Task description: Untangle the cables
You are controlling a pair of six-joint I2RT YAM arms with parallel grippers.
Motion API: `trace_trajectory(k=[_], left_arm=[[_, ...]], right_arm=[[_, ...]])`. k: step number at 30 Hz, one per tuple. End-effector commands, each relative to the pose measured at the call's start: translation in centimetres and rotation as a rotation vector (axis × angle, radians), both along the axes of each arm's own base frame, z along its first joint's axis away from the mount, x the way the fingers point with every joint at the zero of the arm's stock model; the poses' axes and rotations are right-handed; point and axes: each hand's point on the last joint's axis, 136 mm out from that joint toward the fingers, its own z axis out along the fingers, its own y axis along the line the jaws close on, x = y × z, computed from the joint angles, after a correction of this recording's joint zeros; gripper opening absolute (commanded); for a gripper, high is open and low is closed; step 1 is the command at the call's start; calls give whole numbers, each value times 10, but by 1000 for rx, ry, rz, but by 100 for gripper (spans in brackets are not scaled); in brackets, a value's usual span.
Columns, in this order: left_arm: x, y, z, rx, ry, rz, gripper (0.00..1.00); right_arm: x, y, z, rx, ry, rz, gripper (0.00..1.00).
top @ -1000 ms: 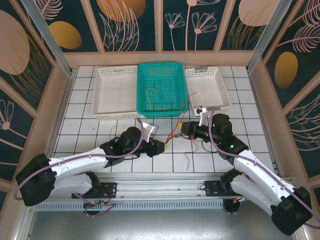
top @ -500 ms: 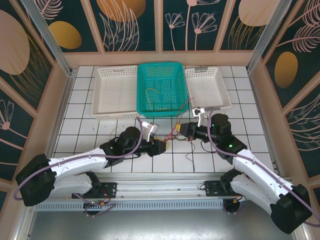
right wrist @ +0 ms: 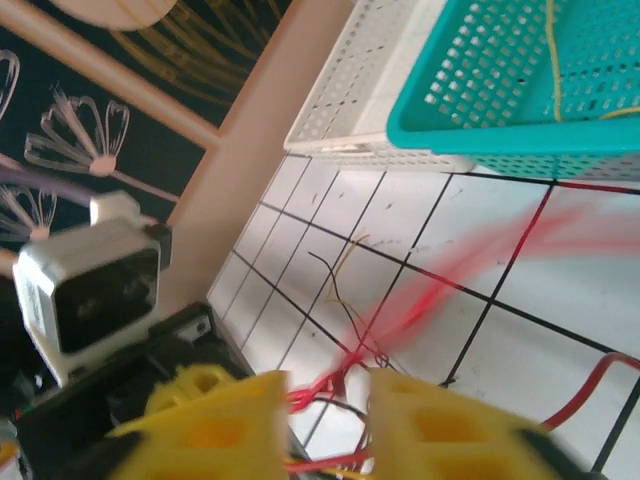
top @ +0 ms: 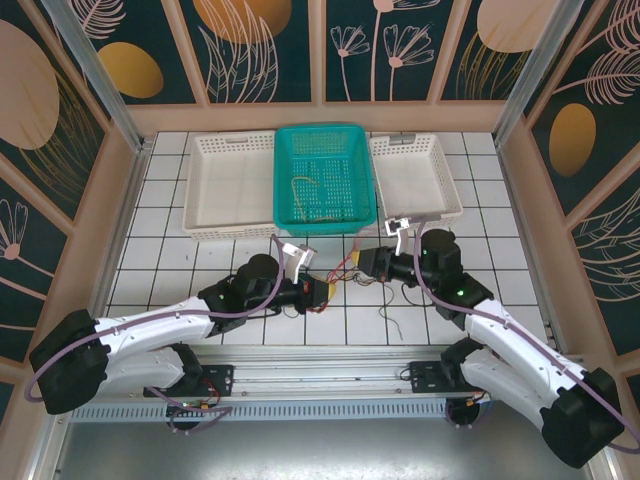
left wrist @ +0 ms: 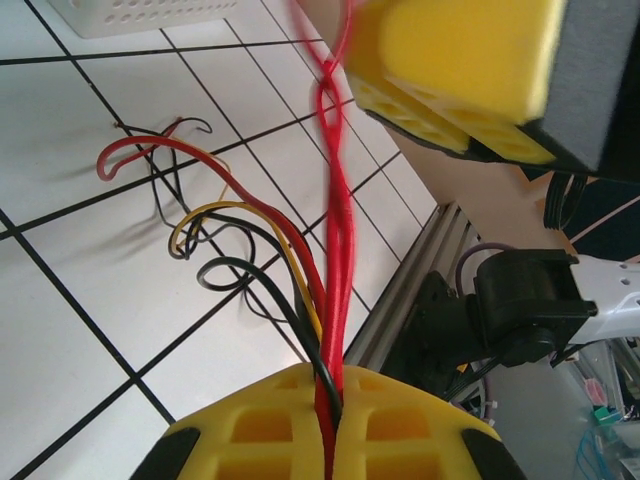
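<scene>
The task is judged to be well short of finished. On the tiled table (top: 180, 290), a teal basket (top: 335, 160) stands at 12 o'clock of both claws, flanked by white baskets (top: 230, 185). One yellow strand (top: 300, 186) lies coiled inside the teal basket and seems to be sorted already. A thin strand (top: 392, 322) trails over the tiles at 5 o'clock of the right claw (top: 362, 264), joined to the rest.

The main bunch of cables (top: 340, 273), red, black and yellow, is strung between the two claws and is not yet separated. In the left wrist view the red strands (left wrist: 335, 250) are twisted round one another. Black and yellow loops hang across each other over the tiles at 10 o'clock of the left claw (left wrist: 330, 430) in that view. These are what is left to be drawn apart.

The left claw (top: 320, 293) is closed tight on the bunch, with red, black and yellow strands pinched together between its fingers. From there the bunch is led toward 1 o'clock in the overhead view, to the right claw close by.

In its own wrist view the right claw (right wrist: 328, 385) is seen with its fingers a narrow way apart and red strands crossing the gap. That view is blurred, so whether any strand is touched by the pads cannot be told.
</scene>
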Motion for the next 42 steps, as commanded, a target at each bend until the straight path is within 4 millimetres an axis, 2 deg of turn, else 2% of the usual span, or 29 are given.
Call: trace_trajectory(k=[1, 4, 9, 19, 22, 25, 32, 38, 42], left_arm=[[8, 4, 6, -8, -30, 51, 0], [12, 2, 6, -3, -33, 64, 0], [18, 1, 13, -23, -50, 93, 0], [22, 10, 31, -99, -78, 151, 0], [20, 7, 32, -112, -71, 130, 0], [17, 5, 31, -128, -61, 115, 0], [12, 8, 40, -185, -64, 101, 0], [5, 8, 44, -221, -62, 76, 0], [2, 7, 48, -242, -70, 53, 0]], right_arm=[[-16, 7, 12, 67, -40, 85, 43], [-28, 16, 9, 85, -33, 142, 50], [-42, 32, -11, 20, -7, 180, 45], [-30, 28, -56, 9, 175, 43, 44], [-29, 33, -52, 61, 172, 36, 47], [-25, 36, -39, 130, 133, 17, 50], [-13, 30, -18, 269, 51, -62, 59], [-2, 31, -13, 308, 41, -104, 60], [4, 39, -12, 310, 53, -104, 59]])
